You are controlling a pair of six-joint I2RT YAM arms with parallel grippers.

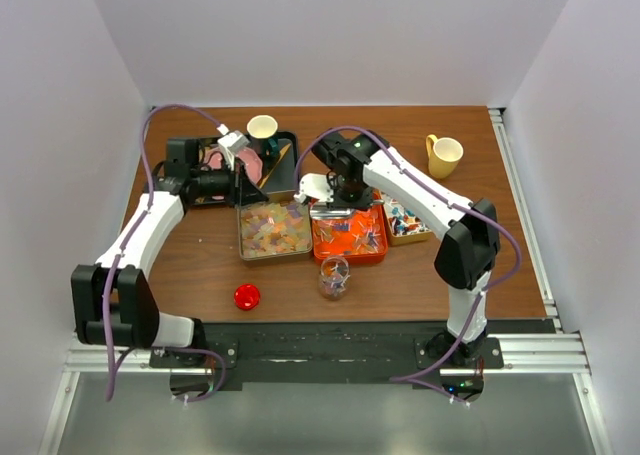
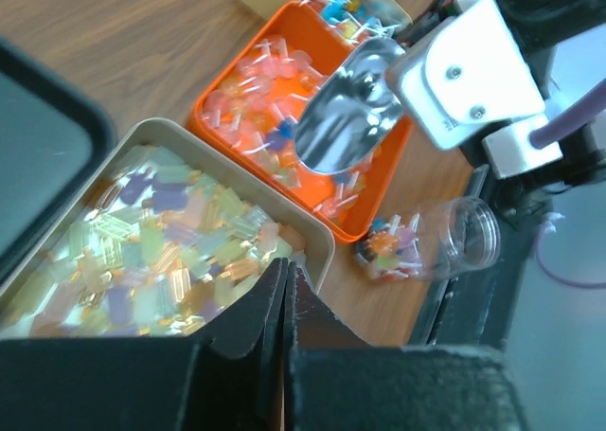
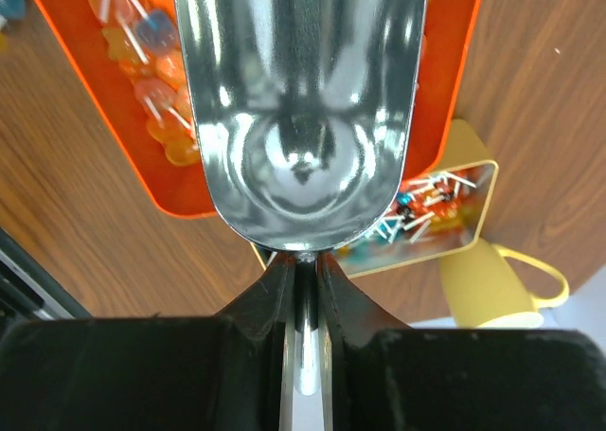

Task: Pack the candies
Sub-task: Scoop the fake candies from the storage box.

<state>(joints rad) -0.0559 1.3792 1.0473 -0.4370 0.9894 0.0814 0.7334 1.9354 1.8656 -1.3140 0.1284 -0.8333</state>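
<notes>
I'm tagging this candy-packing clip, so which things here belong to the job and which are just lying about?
Belongs to the job: candies in the beige tray, orange tray and yellow tray; clear jar; metal scoop held by the right gripper.
Lying about: yellow mug, white cup, black tray, red disc.

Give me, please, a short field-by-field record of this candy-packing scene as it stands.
left gripper: shut, holding nothing, by a corner of the beige tray
beige tray: full of pastel candies
right gripper: shut on the scoop handle
scoop: metal, empty, above the orange tray
orange tray: holds lollipops
jar: clear, standing upright on the table, open, a few candies inside
red disc: on the table, left of the jar
</notes>
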